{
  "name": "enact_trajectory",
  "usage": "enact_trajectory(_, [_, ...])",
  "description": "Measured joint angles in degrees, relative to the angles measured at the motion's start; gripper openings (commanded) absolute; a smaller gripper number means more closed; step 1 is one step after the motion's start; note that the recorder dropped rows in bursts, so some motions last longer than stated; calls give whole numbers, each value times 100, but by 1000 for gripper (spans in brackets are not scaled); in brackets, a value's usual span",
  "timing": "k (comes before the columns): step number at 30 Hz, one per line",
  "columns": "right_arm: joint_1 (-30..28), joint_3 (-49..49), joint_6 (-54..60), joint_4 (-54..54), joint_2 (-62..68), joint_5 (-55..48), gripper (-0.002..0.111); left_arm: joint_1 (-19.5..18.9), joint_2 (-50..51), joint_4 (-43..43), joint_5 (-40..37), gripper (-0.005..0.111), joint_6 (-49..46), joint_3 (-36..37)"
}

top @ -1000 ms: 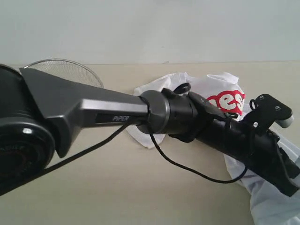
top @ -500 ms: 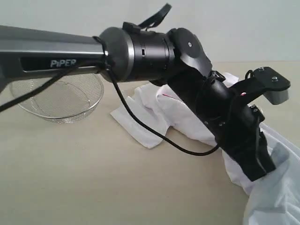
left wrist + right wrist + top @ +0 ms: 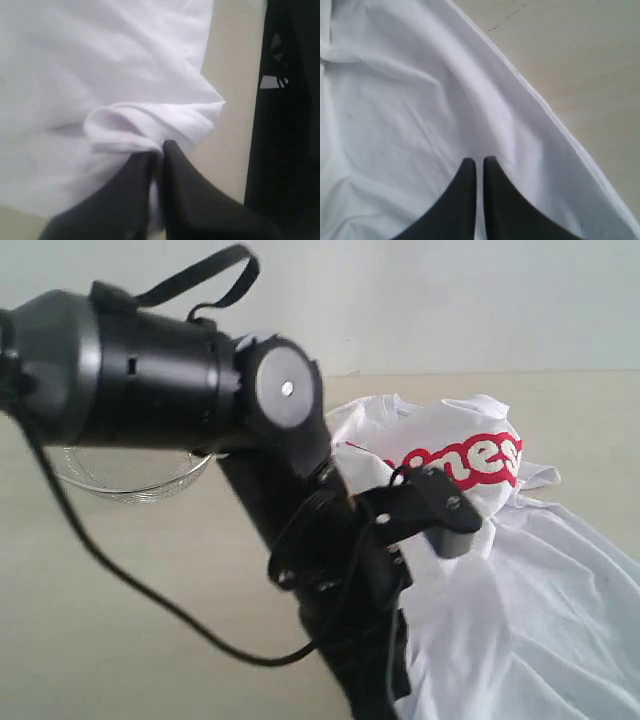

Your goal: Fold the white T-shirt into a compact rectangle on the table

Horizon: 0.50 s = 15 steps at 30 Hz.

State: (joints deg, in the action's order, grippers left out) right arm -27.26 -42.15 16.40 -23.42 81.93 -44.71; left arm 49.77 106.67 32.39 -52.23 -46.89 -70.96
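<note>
**Operator:** Report the condition of the white T-shirt (image 3: 530, 580).

**Technician:** The garment is not folded. It is soft white cloth. The red block lettering (image 3: 470, 458) shows on a raised, crumpled hump at the far end. The nearer part spreads out in shallow wrinkles toward the near right.

**Operator:** Report its location.

**Technician:** It lies on the pale beige surface (image 3: 120, 620), in the right half of the scene. A wire-mesh basket (image 3: 130, 475) stands at the far left, apart from the shirt and partly hidden behind the left arm (image 3: 160, 370). That arm descends from the upper left to the shirt's near-left border.

**Operator:** Report the left claw (image 3: 159, 150).

**Technician:** Its fingers are pressed together and pinch a rolled fold at the shirt's edge. The cloth bunches directly at the tips and fans out beyond them. Bare surface shows just beside the pinched corner.

**Operator:** Report the right claw (image 3: 479, 161).

**Technician:** Its fingers are pressed together, with only a thin sliver between them. The tips sit over a flat, lightly creased area of the shirt, near the hem (image 3: 540, 107). The hem runs diagonally, with bare surface beyond it. No cloth is caught between these fingers.
</note>
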Motion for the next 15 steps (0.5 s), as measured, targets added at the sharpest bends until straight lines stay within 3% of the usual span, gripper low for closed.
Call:
enact_trajectory(9, [0,0,213,-271,0,-190,0,0,-1033,-49,1119,5,481,2516])
enact_trajectory(15, [0,0,471,-533,0,-351,0,-173,-1698,-75,1611,5,872,3285])
